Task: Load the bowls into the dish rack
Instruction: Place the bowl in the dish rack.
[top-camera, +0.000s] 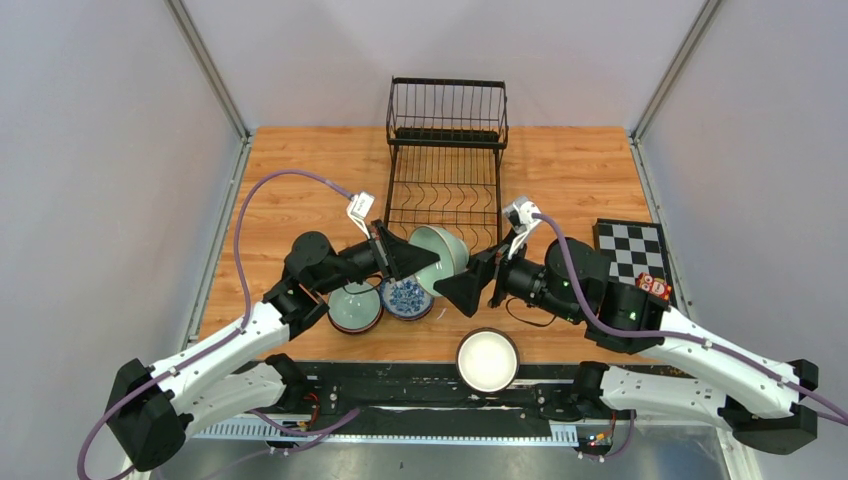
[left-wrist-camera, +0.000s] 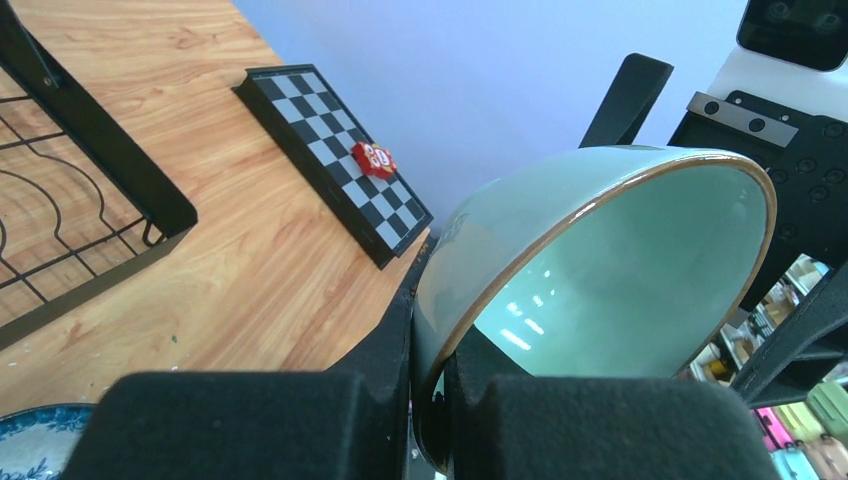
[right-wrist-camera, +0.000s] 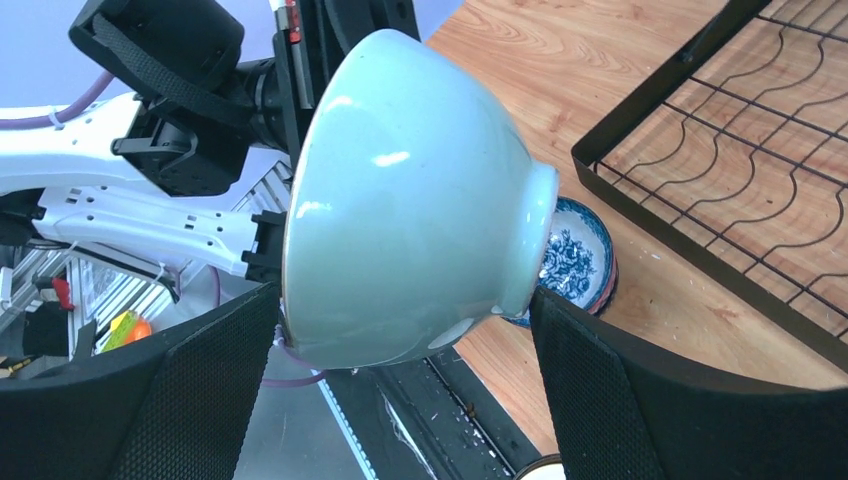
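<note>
The left gripper (top-camera: 412, 262) pinches the rim of a pale green ceramic bowl (right-wrist-camera: 400, 200), tipped sideways in the air just near of the black wire dish rack (top-camera: 445, 190). The right gripper (top-camera: 465, 285) gapes wide around it. Seemingly a handover: right must close before left lets go.

My left fingers (left-wrist-camera: 250, 425) hide the near rim of the celadon bowl (left-wrist-camera: 600, 260) at the bottom of the left wrist view. The blue-and-white bowl (left-wrist-camera: 25, 440) is cut off at the lower left corner (only a sliver shows). The dish rack (left-wrist-camera: 100, 190) runs off the left edge. The red piece (left-wrist-camera: 373, 158) on the checkered board (left-wrist-camera: 330, 130) is too small to tell.
</note>
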